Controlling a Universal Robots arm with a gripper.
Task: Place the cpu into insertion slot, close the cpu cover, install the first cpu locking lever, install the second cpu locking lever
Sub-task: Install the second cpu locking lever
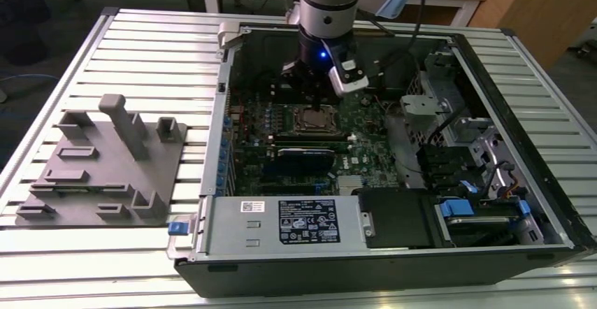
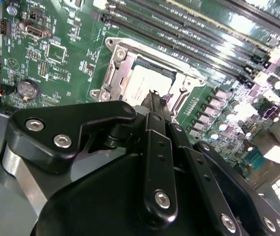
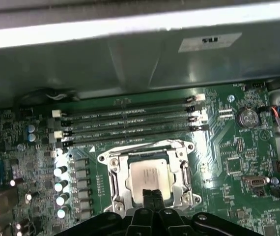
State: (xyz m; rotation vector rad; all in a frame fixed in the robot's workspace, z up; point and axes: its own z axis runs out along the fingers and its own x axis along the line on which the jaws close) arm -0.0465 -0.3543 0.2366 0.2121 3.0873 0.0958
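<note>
The black gripper [image 3: 152,195] hovers over the silver-grey square cpu [image 3: 149,176]; its fingers look pressed together, empty; their tips hide the chip's near edge.

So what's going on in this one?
A single robot arm reaches into an open desktop computer case lying on a slatted table. Its black hand hovers right over the square silver-rimmed socket on the green motherboard. The small silver-grey square chip already sits in the socket, with the thin silver metal frame plate down around it.
</note>
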